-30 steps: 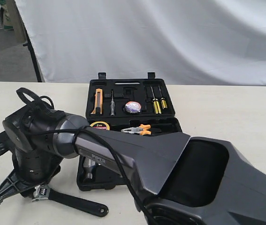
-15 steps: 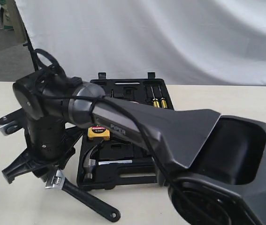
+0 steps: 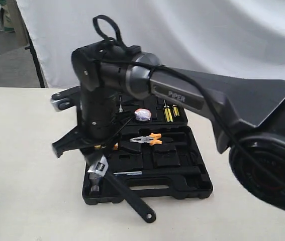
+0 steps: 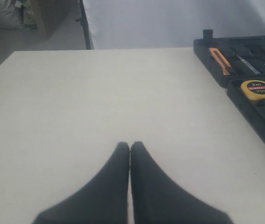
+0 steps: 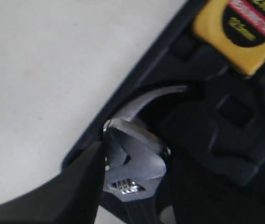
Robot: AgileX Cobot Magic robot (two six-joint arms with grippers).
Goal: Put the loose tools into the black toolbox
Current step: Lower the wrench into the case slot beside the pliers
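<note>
My right gripper [image 3: 93, 153] reaches across to the front left corner of the black toolbox [image 3: 198, 187] and is shut on the adjustable wrench [image 3: 128, 197] near its silver head [image 5: 137, 161]. The wrench hangs tilted. Its head is just above the claw hammer [image 3: 95, 184], which lies in the case's near half. Its black handle slopes down past the case's front edge. The right wrist view shows the hammer's claw [image 5: 156, 95] right behind the wrench head. My left gripper [image 4: 130, 145] is shut and empty over bare table, left of the toolbox [image 4: 245, 103].
The case holds a yellow tape measure [image 4: 261, 88], orange-handled pliers [image 3: 150, 138], yellow screwdrivers [image 3: 168, 111], an orange knife [image 4: 221, 60] and a small round roll [image 3: 142, 115]. The right arm's bulk [image 3: 243, 105] crosses above the case. A white backdrop hangs behind the table.
The right arm has swung up and to the right, carrying the wrench from the table left of the case to over its front left corner. The hammer has stayed in the case.
</note>
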